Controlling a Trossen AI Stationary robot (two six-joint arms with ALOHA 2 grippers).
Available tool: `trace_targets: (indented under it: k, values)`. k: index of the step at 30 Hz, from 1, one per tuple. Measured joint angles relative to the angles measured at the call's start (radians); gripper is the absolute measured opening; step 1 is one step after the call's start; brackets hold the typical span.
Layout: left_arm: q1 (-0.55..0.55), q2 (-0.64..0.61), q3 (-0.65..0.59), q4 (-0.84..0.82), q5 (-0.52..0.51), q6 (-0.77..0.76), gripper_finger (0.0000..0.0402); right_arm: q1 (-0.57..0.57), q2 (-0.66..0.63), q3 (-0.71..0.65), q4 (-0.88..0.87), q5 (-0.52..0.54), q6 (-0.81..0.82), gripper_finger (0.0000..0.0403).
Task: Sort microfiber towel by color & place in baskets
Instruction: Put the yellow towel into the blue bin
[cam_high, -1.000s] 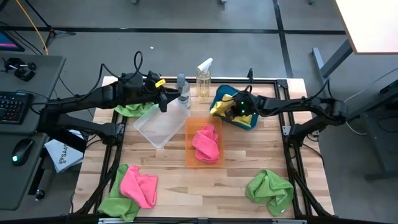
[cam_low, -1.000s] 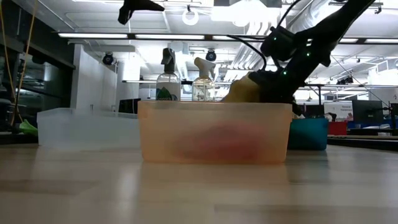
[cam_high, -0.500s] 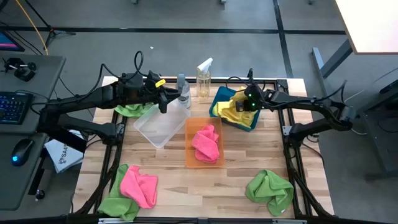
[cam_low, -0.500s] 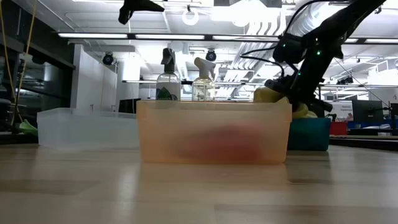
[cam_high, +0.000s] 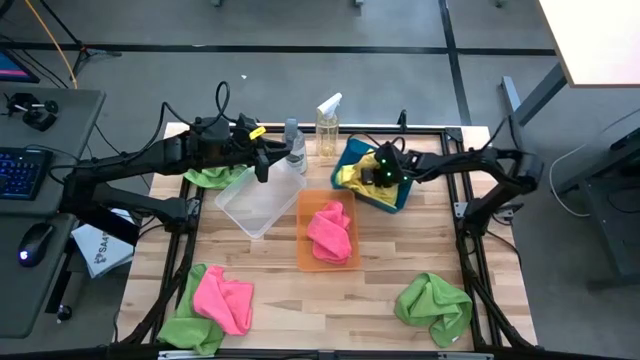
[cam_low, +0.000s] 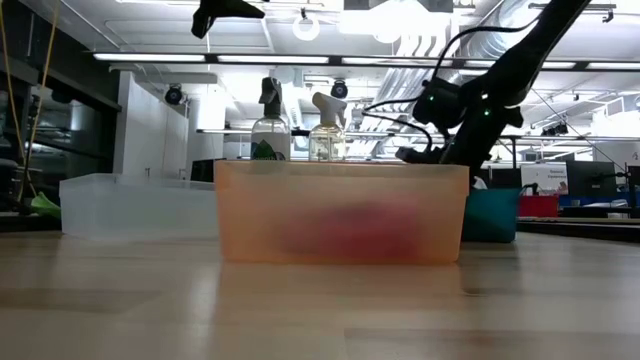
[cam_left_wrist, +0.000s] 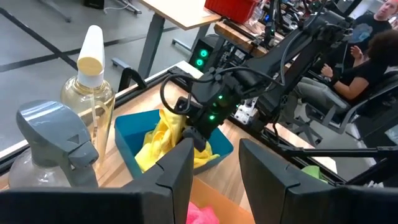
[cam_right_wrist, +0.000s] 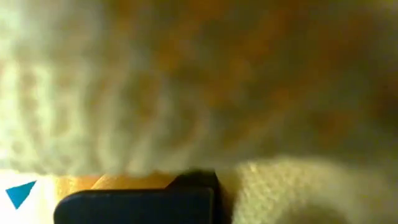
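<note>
My right gripper is down in the teal bin, against the yellow towel bunched inside it. That towel fills the right wrist view. A pink towel lies in the orange bin. The clear bin holds nothing. My left gripper is open and hovers over the clear bin's far end, touching nothing. On the table lie a pink towel on top of a green one, a green towel near right, and another green towel under the left arm.
Two spray bottles stand at the far edge between the arms, close to my left gripper. The three bins crowd the table's middle and far part. Bare wood shows along the near middle. A person sits beyond the table.
My right gripper swung toward the table's right over the teal bin, then came back left and sank lower into it. The yellow towel, which showed above the orange bin's rim in the low view, dropped into the teal bin and out of that view.
</note>
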Motion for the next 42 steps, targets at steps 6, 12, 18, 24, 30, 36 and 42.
trace_targets:
  k: [6,12,18,24,30,36,42]
  values:
    - [0.0,0.0,0.0,0.0,0.0,0.0,0.0117,-0.001,0.016,0.0,0.016,-0.007,0.012,0.0]
    - [0.0,0.0,0.0,0.0,0.001,0.0,0.0117,0.0,-0.057,-0.008,-0.025,0.024,-0.01,0.0035]
    - [0.0,0.0,0.0,0.0,0.003,0.0,0.0117,0.0,-0.208,-0.011,-0.085,0.041,-0.066,0.0111]
    - [0.0,0.0,0.0,0.0,0.003,0.0,0.0117,0.0,-0.368,-0.01,-0.226,0.008,-0.088,0.0178]
    - [0.0,0.0,0.0,0.0,0.004,0.006,0.0117,0.0,-0.493,-0.01,-0.253,-0.061,-0.112,0.0203]
    - [0.0,0.0,0.0,0.0,0.003,0.006,0.0117,0.0,-0.604,-0.008,-0.226,-0.057,-0.103,0.0204]
    - [0.0,0.0,0.0,0.0,0.004,0.001,0.0117,0.0,-0.658,-0.006,-0.232,-0.066,-0.103,0.0204]
